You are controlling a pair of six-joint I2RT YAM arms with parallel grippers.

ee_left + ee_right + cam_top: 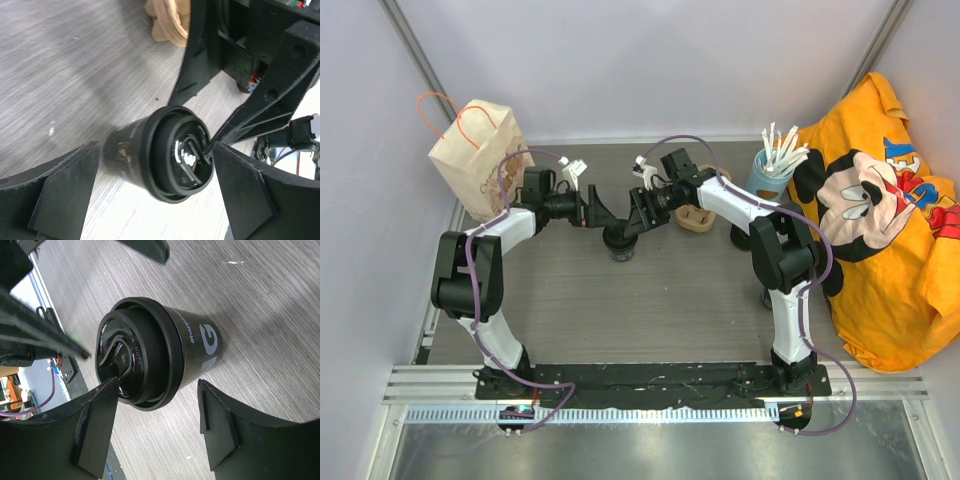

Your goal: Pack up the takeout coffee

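Observation:
The takeout coffee is a small black cup with a black lid, standing on the grey table between both grippers. It also shows in the left wrist view and in the right wrist view, with white print on its side. My left gripper is open and its fingers stand apart on either side of the cup without holding it. My right gripper is open too, and one of its fingers is level with the lid's rim. The cardboard carrier sits just right of the cup, behind the right gripper.
A brown paper bag stands at the back left. A blue cup of white sticks and an orange cartoon shirt are at the right. Two more dark cups stand near the right arm. The carrier's edge shows in the left wrist view.

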